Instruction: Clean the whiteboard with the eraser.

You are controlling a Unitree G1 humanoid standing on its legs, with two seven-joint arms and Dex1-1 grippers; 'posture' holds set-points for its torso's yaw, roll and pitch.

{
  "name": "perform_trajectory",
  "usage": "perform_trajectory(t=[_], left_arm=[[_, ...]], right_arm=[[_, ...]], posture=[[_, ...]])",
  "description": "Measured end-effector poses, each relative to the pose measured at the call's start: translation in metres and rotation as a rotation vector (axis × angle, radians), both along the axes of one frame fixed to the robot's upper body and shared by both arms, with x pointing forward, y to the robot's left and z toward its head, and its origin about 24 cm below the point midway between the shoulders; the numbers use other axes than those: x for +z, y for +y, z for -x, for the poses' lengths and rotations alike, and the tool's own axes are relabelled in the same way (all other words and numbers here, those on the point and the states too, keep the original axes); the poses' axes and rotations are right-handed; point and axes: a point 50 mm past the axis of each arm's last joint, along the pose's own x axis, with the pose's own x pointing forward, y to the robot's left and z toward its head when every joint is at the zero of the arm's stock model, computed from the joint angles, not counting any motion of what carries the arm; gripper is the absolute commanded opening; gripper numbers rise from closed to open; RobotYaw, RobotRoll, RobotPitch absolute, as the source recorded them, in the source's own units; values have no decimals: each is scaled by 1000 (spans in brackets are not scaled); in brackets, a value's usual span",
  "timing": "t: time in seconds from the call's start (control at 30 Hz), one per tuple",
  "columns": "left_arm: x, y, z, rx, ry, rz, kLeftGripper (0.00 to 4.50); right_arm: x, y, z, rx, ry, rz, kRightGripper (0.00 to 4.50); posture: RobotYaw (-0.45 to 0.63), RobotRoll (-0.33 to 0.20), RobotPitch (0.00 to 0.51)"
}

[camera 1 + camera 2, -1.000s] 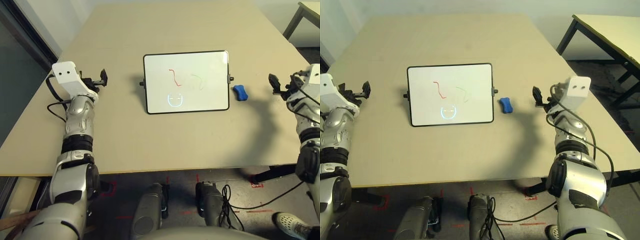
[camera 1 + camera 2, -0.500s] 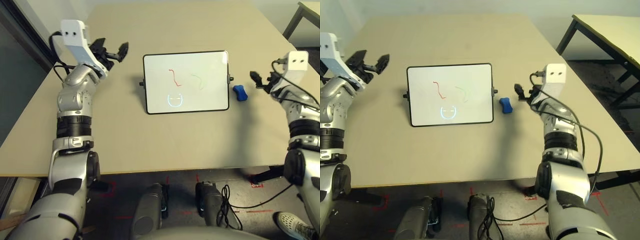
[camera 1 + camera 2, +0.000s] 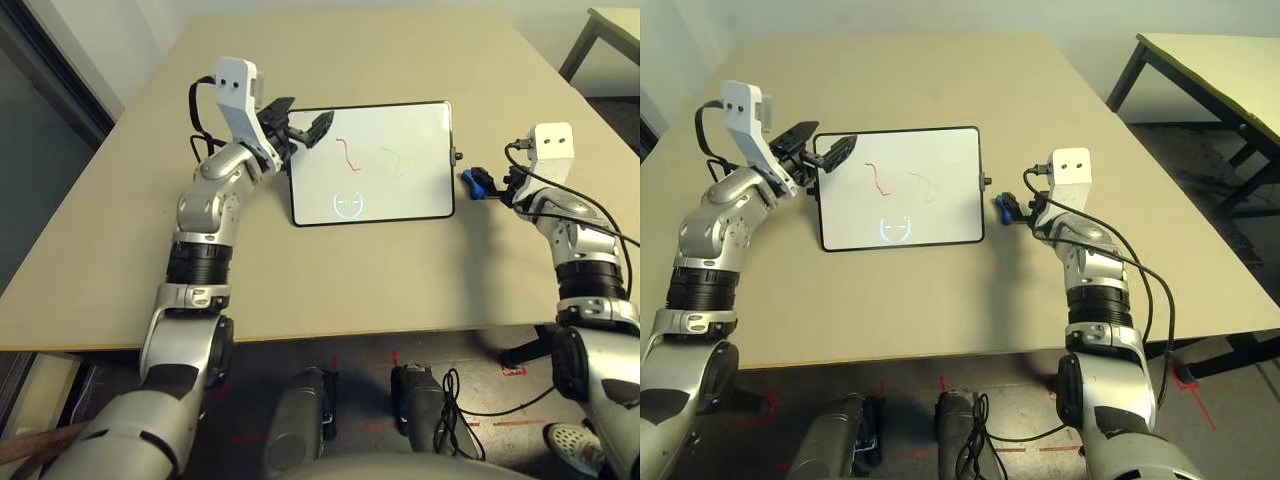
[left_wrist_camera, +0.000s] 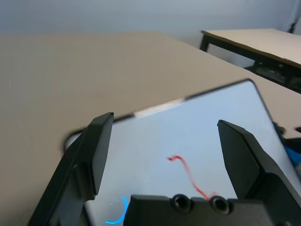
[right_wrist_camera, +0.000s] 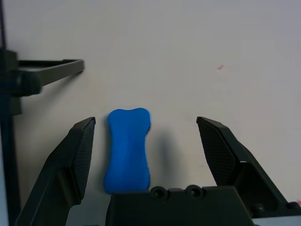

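On the bench (image 3: 120,250), just beside the right edge of the whiteboard (image 3: 400,190), the eraser (image 5: 127,149) lies flat and ungrasped. The right claw (image 5: 146,155) stands wide around it, with the eraser close to one finger and well off from the other. Judgement: the claw should shift sideways to centre the eraser before closing, then close across its waisted middle, clear of the board's side knob (image 3: 458,156). The board carries a red scribble (image 3: 347,155), a green scribble (image 3: 393,162) and a faint blue circle (image 3: 348,202). The left claw (image 3: 302,128) hovers wide over the board's far left corner; judgement: it should pin the frame so the board does not slide during wiping.
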Motion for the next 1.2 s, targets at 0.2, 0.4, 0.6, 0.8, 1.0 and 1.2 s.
perform_trajectory(t=[0.2, 0.4, 0.6, 0.8, 1.0, 1.2], left_arm=[[-12, -7, 4, -56, 53, -30, 4500], [-17, -7, 12, -105, 80, -75, 4500], [-14, -4, 17, -107, 77, -96, 4500], [-14, -3, 19, -100, 81, -96, 4500], [-14, -3, 19, -92, 83, -95, 4500], [-14, -3, 19, -91, 89, -96, 4500]], right_arm=[[-2, 3, 0, 13, 17, 6, 4463], [-11, 8, 0, 35, 88, 42, 4463], [-17, 4, 0, 10, 122, 59, 3612], [-14, 3, -1, -14, 115, 81, 1574], [-8, 4, -4, -46, 92, 95, 690], [3, -6, -5, -127, 49, 102, 689]], posture=[[-7, 0, 158], [-1, 0, 162], [12, 0, 161], [20, 0, 159], [24, 0, 149], [24, 0, 146]])
